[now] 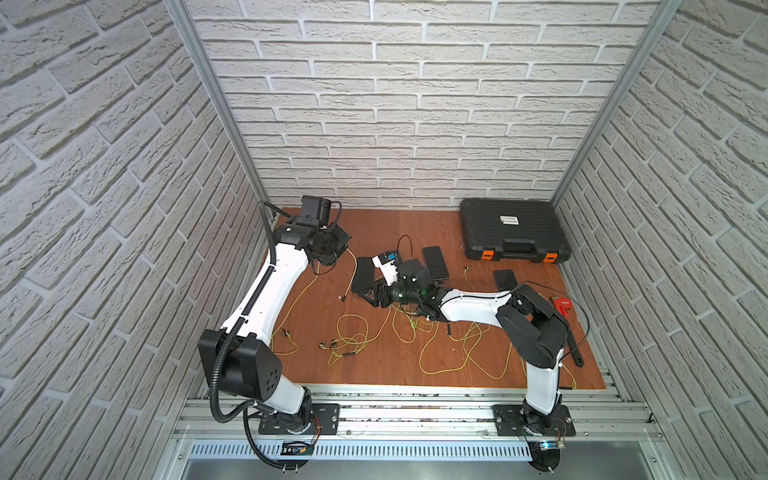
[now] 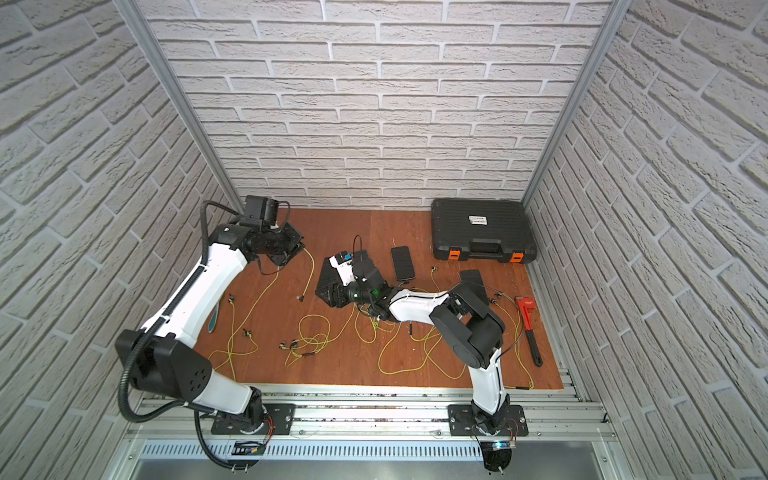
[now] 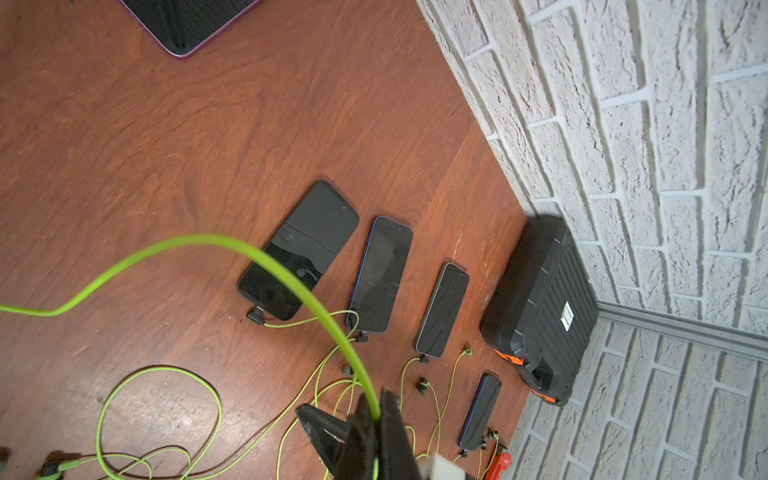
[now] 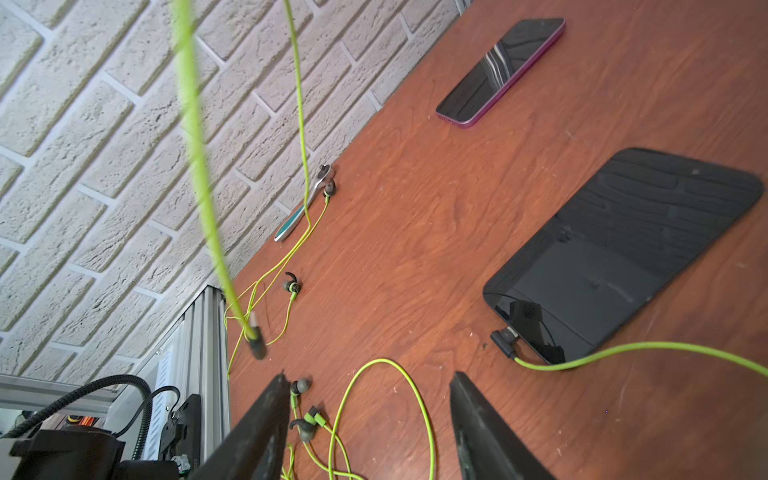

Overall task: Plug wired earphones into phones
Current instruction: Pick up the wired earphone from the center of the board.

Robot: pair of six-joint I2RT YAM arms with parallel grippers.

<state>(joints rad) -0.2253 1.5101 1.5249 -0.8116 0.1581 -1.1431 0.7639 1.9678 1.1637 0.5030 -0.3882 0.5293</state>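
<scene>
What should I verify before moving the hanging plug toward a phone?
1. Left gripper shut on the cord: ok.
2. Right gripper open, empty: ok.
3. Plug hanging free, unsnagged: ok.
4. Purple-edged phone lying flat, uncovered: ok.
5. Which end holds its port: cannot tell.
6. Large phone already plugged in: ok.

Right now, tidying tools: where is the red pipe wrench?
In a top view the red pipe wrench lies flat near the table's right edge, between the right arm and the wall, short of the black case.
</scene>
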